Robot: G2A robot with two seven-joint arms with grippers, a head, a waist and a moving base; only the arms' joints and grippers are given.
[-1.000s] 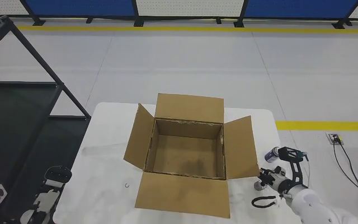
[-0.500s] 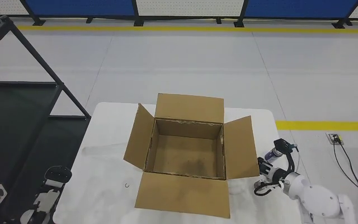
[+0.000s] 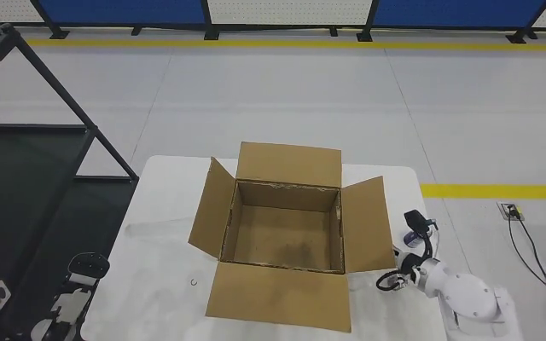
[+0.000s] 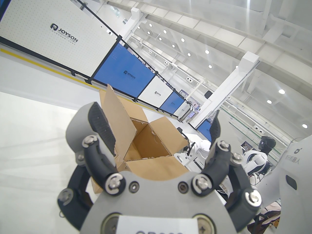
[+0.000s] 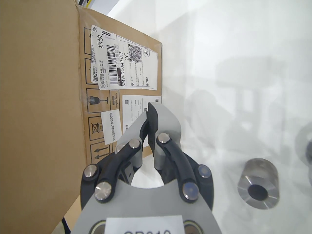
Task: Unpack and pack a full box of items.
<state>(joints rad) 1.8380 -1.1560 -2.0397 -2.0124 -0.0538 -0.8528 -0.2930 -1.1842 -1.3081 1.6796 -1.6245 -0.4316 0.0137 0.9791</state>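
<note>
Box [image 3: 281, 297] open mid-worktop [image 3: 162, 256], inside bare. Our right claw [image 5: 150, 115] has slid in close beside box's right wall, under flap, pinched closed on nothing. Left claw [image 4: 156, 122] spread wide, empty, left of box. We read this as repositioning; packing not started.

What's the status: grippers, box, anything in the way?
Left gripper open, empty. Right gripper shut, empty, beside brown cardboard box. Box open, nothing inside. Spread side flap crowds right gripper.

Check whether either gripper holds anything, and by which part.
Nothing is held. The left gripper is open and empty; the right gripper is shut on nothing, beside the box.
</note>
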